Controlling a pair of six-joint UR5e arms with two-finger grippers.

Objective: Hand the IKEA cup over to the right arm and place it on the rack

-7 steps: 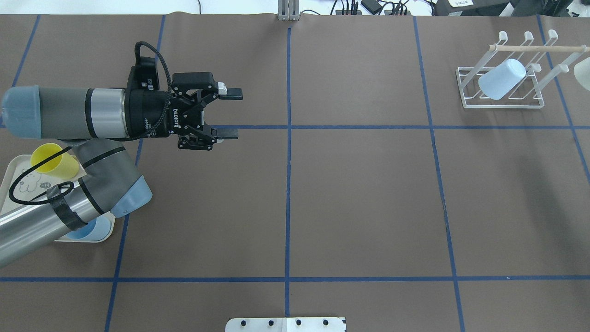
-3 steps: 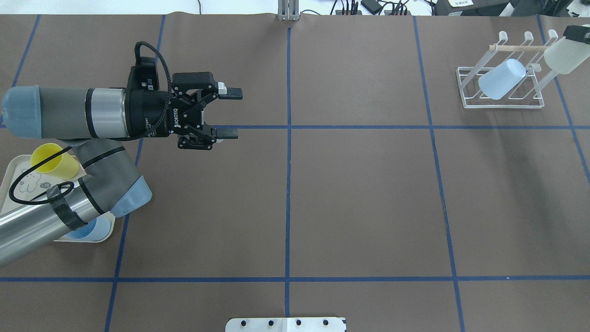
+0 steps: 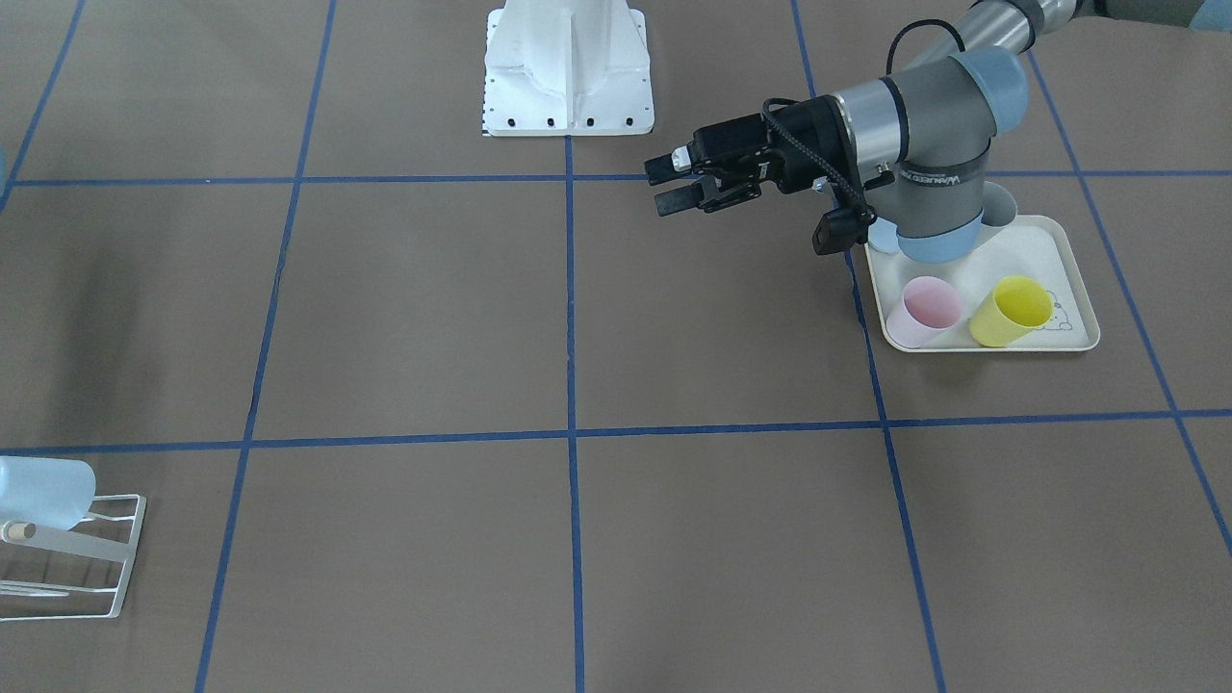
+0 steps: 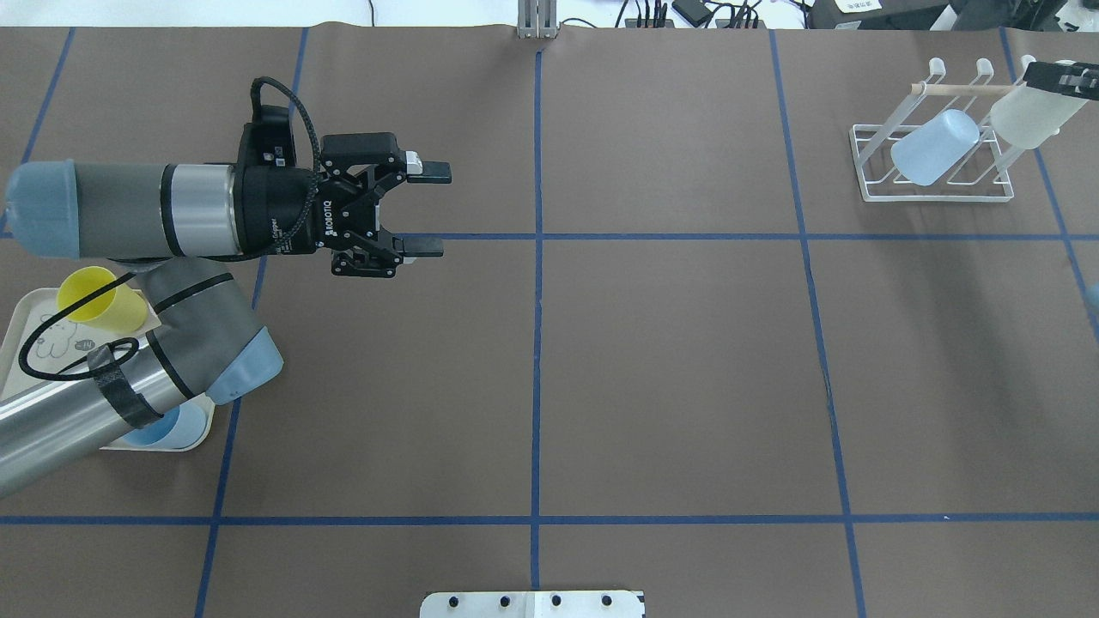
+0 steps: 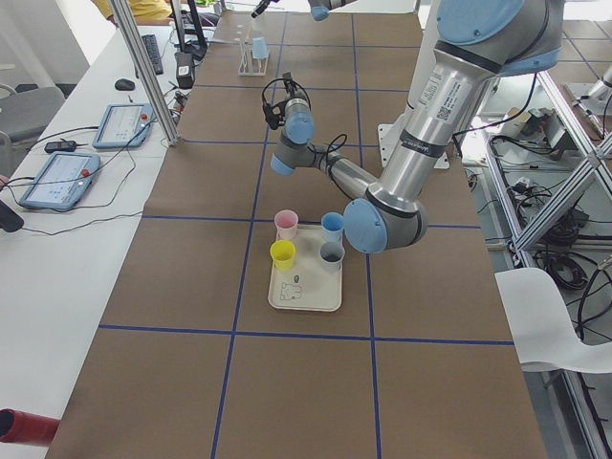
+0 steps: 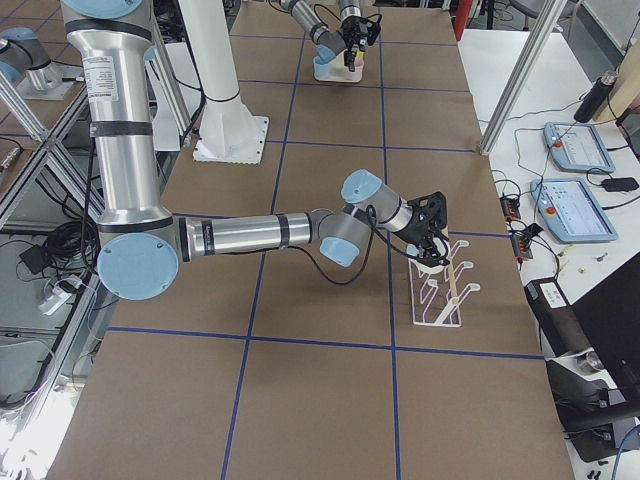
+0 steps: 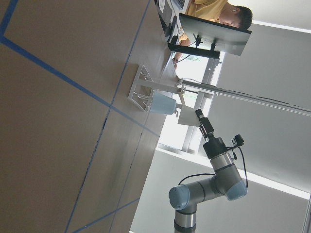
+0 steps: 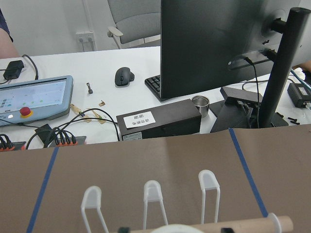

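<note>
The right gripper (image 4: 1063,77) is clamped on the whitish cup (image 4: 1026,116) at the right end of the rack (image 4: 932,196), and the left gripper (image 4: 428,211) is spread apart and empty, so if the release comes before a peg is inside, this cup may slide off or bump the pale blue cup (image 4: 934,148).

The brown-papered worktop (image 4: 687,360) is crossed by blue tape lines (image 4: 537,343). Beyond the worktop's far edge stands a white desk (image 8: 63,68) with a black monitor (image 8: 214,43), a mouse (image 8: 122,76) and a teach pendant (image 8: 31,99). Further beyond the worktop is a grey chair (image 8: 136,14) by a pale wall (image 8: 48,24).
</note>
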